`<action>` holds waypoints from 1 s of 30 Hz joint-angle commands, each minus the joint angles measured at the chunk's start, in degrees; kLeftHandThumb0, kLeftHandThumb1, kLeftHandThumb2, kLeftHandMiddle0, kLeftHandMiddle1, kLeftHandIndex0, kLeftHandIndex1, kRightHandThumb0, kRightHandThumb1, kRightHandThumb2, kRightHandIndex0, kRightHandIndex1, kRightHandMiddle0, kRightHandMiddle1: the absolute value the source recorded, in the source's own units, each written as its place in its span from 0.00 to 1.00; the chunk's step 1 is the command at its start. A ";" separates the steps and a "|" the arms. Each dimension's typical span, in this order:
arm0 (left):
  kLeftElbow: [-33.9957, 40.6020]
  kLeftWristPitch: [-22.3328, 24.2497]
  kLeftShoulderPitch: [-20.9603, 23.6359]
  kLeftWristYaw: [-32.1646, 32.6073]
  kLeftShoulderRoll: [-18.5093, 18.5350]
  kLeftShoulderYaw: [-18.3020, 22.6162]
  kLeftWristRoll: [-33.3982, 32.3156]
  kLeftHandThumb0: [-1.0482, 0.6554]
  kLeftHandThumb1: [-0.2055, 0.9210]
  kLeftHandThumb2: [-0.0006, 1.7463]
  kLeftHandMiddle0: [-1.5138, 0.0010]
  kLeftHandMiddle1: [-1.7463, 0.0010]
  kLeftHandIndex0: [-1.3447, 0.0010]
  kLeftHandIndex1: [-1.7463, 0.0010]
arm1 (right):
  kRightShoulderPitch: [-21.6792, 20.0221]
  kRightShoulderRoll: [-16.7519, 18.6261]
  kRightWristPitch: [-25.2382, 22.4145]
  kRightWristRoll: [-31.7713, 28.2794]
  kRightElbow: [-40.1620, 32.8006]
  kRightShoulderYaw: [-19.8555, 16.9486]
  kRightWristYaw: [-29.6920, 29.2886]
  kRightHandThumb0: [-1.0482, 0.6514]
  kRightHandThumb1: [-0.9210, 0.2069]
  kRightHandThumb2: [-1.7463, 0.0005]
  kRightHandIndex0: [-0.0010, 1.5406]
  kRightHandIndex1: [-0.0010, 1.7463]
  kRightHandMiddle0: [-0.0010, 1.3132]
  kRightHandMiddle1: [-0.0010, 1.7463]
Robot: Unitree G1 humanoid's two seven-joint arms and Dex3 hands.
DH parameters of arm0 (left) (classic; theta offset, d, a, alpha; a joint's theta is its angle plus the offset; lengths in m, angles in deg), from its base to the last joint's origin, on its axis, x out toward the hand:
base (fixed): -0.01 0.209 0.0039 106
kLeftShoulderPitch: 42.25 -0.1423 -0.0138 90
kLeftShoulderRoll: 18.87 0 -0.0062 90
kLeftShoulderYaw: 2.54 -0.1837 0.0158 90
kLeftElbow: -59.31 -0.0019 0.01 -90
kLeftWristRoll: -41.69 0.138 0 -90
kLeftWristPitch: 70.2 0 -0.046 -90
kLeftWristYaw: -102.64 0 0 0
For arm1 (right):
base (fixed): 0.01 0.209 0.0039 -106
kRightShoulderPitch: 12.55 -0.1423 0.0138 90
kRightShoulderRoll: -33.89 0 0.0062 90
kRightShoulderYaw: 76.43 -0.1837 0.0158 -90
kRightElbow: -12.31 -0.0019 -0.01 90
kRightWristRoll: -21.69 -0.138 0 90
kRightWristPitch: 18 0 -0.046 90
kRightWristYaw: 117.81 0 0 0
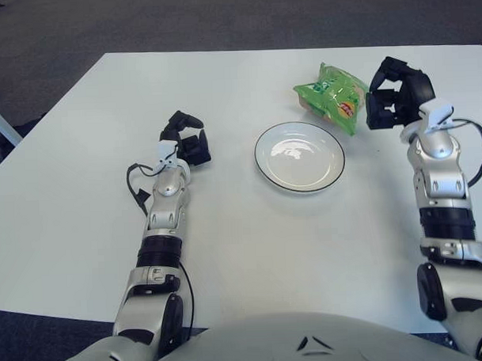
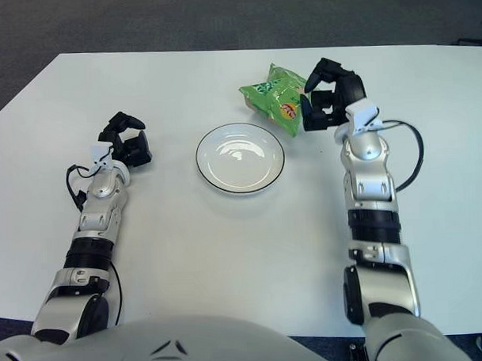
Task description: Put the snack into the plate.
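Left eye view: your right hand [image 1: 394, 100], fingers apart, flanks the snack [image 1: 334, 97] near the table's far edge; plate [image 1: 299, 156] unfilled, nothing grasped.

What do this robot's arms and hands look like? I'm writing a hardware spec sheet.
Both arms are silver-grey metal segments with black ribbed joint bands. The left hand and right hand have black three-finger assemblies with a white clip-like part at each wrist. A black cable loops beside each forearm.
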State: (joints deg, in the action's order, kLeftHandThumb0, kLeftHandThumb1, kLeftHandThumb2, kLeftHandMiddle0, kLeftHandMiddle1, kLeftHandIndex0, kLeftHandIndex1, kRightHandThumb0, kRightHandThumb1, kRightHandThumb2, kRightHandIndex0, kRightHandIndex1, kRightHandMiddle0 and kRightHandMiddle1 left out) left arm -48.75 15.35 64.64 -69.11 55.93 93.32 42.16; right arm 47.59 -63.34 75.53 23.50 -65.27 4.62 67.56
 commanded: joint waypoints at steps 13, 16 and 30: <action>-3.72 1.83 -8.06 0.82 -2.27 -0.46 0.00 0.33 0.43 0.78 0.12 0.00 0.52 0.00 | -16.93 -2.54 8.30 5.39 17.10 3.71 -0.18 0.34 0.50 0.28 0.77 1.00 0.44 1.00; -3.36 2.26 -8.16 0.96 -2.26 -0.49 0.12 0.32 0.43 0.78 0.12 0.00 0.52 0.00 | -18.90 -2.24 9.55 5.20 19.49 4.18 0.21 0.35 0.49 0.28 0.77 1.00 0.43 1.00; -1.52 3.27 -9.38 0.40 -2.23 -0.65 -0.07 0.32 0.43 0.78 0.13 0.00 0.52 0.00 | -30.17 -0.64 14.55 8.87 33.88 9.22 -1.13 0.36 0.40 0.35 0.67 1.00 0.38 1.00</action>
State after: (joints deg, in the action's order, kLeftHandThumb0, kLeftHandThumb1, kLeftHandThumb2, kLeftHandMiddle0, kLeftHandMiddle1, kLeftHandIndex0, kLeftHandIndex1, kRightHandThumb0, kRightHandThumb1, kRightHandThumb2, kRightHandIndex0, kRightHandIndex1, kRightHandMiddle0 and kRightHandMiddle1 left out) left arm -46.58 17.02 63.99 -69.04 55.85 93.31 42.14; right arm 19.68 -63.79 87.87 29.93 -33.57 12.25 67.43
